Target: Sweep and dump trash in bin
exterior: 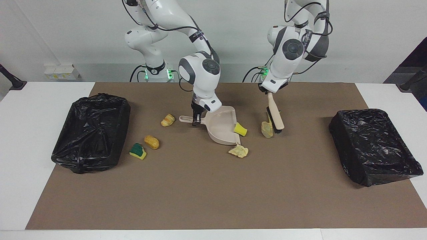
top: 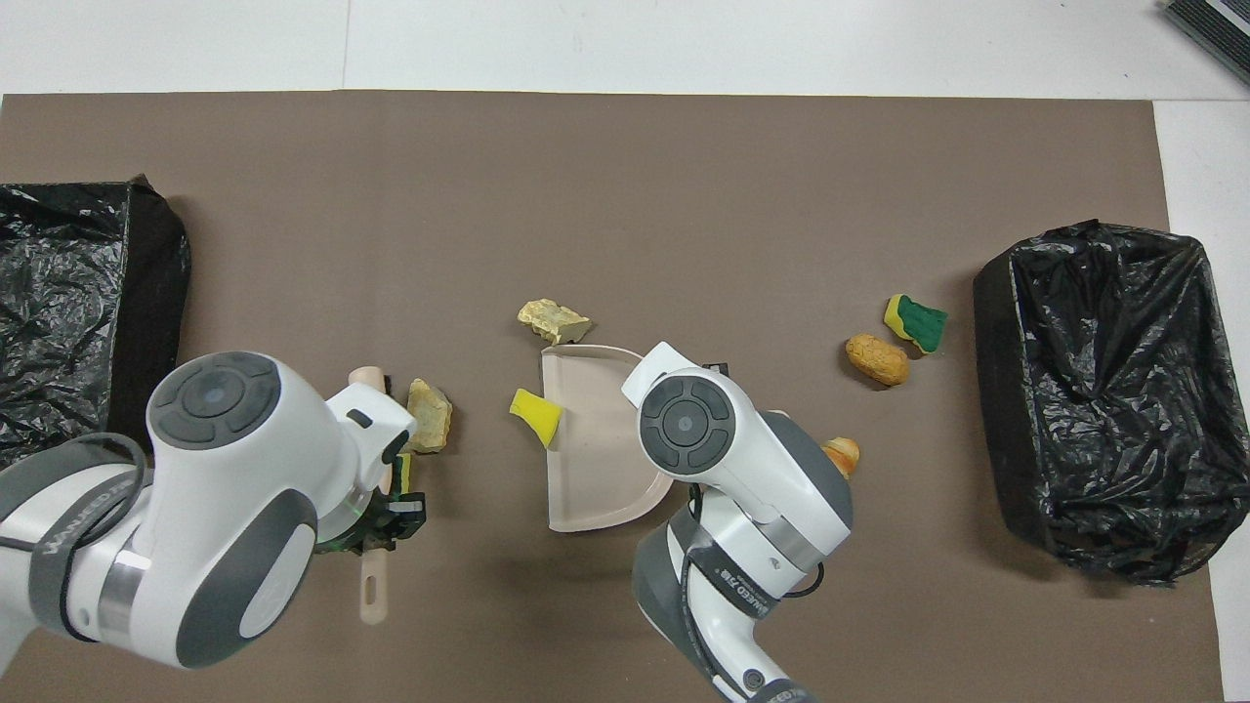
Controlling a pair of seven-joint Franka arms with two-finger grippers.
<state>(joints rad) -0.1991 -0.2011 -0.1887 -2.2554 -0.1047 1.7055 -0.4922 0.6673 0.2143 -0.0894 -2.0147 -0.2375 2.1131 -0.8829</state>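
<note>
My right gripper (exterior: 196,119) is shut on the handle of the beige dustpan (exterior: 222,130), which lies on the mat. A yellow sponge piece (exterior: 240,129) rests at the pan's lip (top: 535,415), and a tan lump (exterior: 239,151) lies just off its corner. My left gripper (exterior: 271,94) is shut on the beige brush (exterior: 275,115), held tilted with its bristle end down beside another tan lump (exterior: 266,129). More trash lies toward the right arm's end: a bread lump (exterior: 167,120), an orange lump (exterior: 151,142) and a green-faced sponge (exterior: 137,151).
Two black-lined bins stand on the brown mat, one (exterior: 90,131) at the right arm's end and one (exterior: 373,146) at the left arm's end. In the overhead view my left arm hides most of the brush (top: 371,596).
</note>
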